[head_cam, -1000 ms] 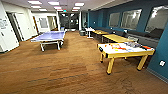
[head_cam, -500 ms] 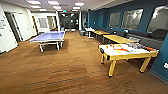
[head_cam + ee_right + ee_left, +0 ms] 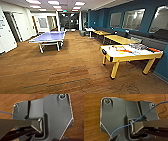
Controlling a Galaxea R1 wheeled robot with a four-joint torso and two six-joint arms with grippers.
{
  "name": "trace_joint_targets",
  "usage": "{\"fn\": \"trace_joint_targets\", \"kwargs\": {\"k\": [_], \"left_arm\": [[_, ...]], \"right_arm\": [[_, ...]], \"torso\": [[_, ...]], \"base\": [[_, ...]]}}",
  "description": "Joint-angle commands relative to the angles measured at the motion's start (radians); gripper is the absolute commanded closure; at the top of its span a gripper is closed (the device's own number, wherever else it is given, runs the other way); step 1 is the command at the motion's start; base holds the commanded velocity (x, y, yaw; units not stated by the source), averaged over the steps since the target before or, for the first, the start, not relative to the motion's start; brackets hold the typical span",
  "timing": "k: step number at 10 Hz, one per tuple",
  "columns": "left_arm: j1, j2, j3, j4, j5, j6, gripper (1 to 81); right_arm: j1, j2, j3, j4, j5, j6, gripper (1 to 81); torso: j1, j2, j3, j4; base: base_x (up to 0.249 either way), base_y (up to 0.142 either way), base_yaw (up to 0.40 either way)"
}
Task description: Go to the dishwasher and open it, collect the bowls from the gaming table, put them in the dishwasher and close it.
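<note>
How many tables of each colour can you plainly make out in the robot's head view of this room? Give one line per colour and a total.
Blue-topped ping-pong table: 1
Yellow gaming table with white top: 1
Plain yellow-topped tables along the right wall: 2
Total: 4
The farther, smaller furniture is too blurred to count.

The yellow-sided, yellow-legged gaming table [image 3: 117,58] has a white top marked in orange-red. The table-tennis table [image 3: 48,37] is pale blue-violet (legs white). The plank floor [image 3: 62,72] is warm brown; the right-hand wall [image 3: 100,17] is teal.
</note>
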Motion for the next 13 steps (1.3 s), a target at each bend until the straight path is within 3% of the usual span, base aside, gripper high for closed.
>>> {"fn": "trace_joint_targets", "kwargs": {"k": [1, 8, 13], "left_arm": [[-0.039, -0.003, 0.001, -0.001, 0.05, -0.002, 1.0], [-0.04, 0.0, 0.002, 0.0, 0.05, -0.002, 1.0], [-0.039, 0.001, 0.004, 0.0, 0.05, -0.002, 1.0]], "right_arm": [[0.046, 0.003, 0.004, -0.004, -0.047, -0.005, 1.0], [0.046, 0.003, 0.004, -0.004, -0.047, -0.005, 1.0], [0.043, 0.003, 0.001, -0.004, -0.046, -0.005, 1.0]], "torso": [[0.0, 0.0, 0.0, 0.0], [-0.001, 0.0, 0.0, 0.0], [0.0, 0.0, 0.0, 0.0]], "base": [[0.147, 0.1, 0.0], [0.167, 0.073, 0.0], [0.193, 0.0, 0.0]]}}
